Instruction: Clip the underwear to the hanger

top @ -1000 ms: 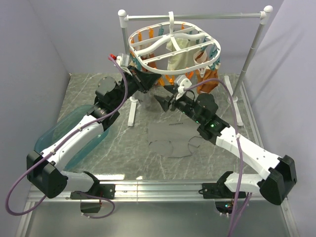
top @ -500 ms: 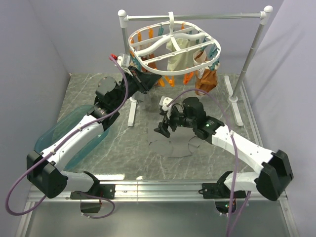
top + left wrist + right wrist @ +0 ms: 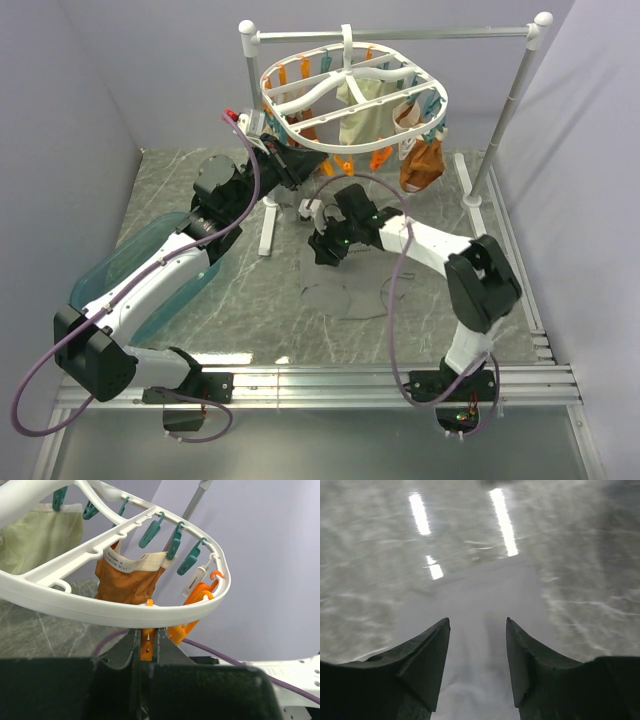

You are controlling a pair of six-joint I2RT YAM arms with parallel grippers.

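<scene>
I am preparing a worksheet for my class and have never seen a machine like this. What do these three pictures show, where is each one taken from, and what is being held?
These are two robot arms bolted to a table. The wide picture looks down from above and behind them. The other two pictures come from a camera on each wrist. A white hanger with dangling pegs hangs from a rail stand. It carries a cream cloth and a brown-orange garment. The left gripper is shut on an orange peg under the hanger's rim. The right gripper is open over the grey underwear, which lies flat on the table.
</scene>
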